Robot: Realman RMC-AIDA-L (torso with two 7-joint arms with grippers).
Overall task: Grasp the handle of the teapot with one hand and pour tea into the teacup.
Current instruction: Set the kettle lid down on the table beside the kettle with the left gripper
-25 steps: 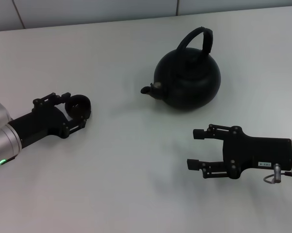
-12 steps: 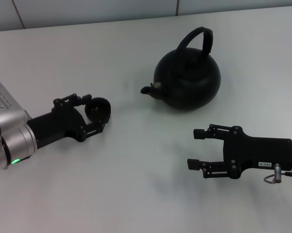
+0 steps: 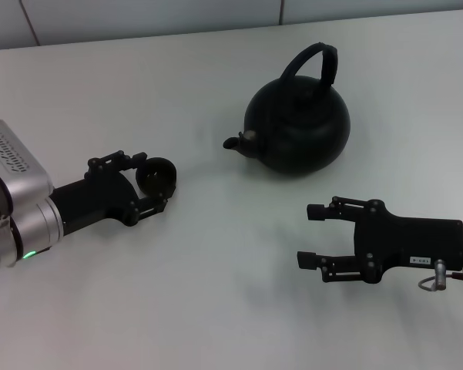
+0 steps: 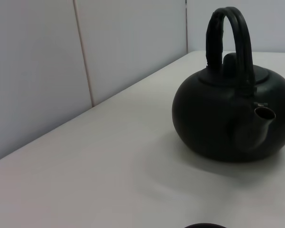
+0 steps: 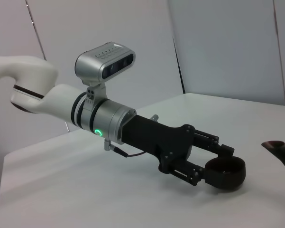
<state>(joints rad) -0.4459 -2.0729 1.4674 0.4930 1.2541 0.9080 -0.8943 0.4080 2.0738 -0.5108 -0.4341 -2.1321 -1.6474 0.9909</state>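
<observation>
On table, squat black teapot

In the left wrist view only a thin dark sliver of the teacup shows at the picture's edge; the rest is cut off, and that arm's own hand does not appear there at all. The far side of the teapot is cut by the edge as well. In the head view, the left hand covers the near side of the teacup, so whether it rests on the table cannot be told. The right arm runs out of frame behind the right hand. What the teapot holds is hidden in every view.
</observation>
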